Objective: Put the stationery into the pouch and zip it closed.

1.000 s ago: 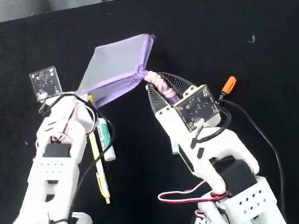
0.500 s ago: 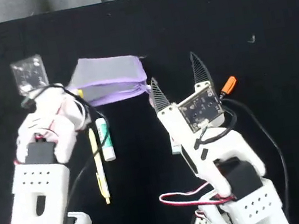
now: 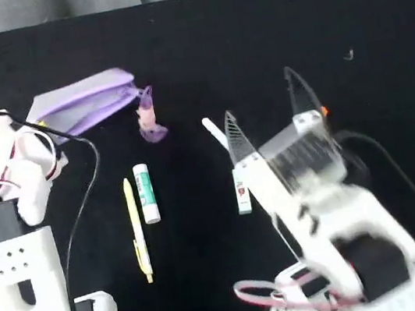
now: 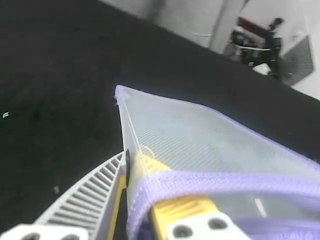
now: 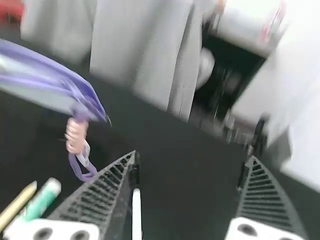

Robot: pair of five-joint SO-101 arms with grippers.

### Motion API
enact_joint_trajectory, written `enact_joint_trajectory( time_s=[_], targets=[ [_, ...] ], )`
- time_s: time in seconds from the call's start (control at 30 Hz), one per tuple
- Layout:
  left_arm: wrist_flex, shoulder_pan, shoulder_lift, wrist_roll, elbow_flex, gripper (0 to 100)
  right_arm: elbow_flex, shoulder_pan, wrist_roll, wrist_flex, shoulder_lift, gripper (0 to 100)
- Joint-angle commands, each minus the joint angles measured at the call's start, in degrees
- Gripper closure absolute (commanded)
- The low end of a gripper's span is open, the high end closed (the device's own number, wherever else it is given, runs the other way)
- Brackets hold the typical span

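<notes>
Fabric and mesh make up the pouch (image 3: 85,102), so we judge it light, soft and floppy: it will sag and fold wherever it is not supported. The left end effector (image 4: 131,167) is clamped on one corner of it, at the purple-bound edge, and holds it tilted above the tabletop (image 3: 329,26) on the left side. That bound seam is the firmest part and a sensible place to grip. The zip pull (image 3: 147,122), a pink cord charm, hangs loose from the far end. It is small and free to swing, so we expect it to need a careful pinch.

The right end effector (image 3: 268,114) has its jaws wide apart and grips nothing, standing over the middle of the tabletop.

Through the mesh in the left wrist view we make out nothing we can call stationery, so we judge the pouch to hold none. We cannot tell whether its zip is open. The pieces lie on the tabletop:
- A yellow pencil (image 3: 136,230) lies just beside a green-and-white stick (image 3: 145,193).
- A white pen (image 3: 214,132) lies partly under the right end effector's left jaw.
- A small white piece (image 3: 241,189) lies near the pen.

All four look rigid, light and smooth. The pen and pencil are thin and may roll, so we would take them across the middle of the shaft.
</notes>
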State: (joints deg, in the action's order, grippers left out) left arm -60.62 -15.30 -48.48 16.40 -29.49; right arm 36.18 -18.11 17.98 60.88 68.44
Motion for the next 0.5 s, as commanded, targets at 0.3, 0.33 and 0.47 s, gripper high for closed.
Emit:
enact_joint_trajectory(
  time_s=[0.3,0.33,0.47],
  targets=[
    [3.3,-4.2,-1.7,0.3,-3.4,97,-11.4,22.3,-16.5,6.1,-28.8,68.4],
    [3.8,-4.2,-1.7,0.3,-3.7,97,-11.4,23.2,-17.6,5.9,-30.9,68.4],
    [4.0,-4.2,-1.7,0.3,-4.0,97,-11.6,26.8,-21.5,4.0,-38.7,68.4]
  ],
)
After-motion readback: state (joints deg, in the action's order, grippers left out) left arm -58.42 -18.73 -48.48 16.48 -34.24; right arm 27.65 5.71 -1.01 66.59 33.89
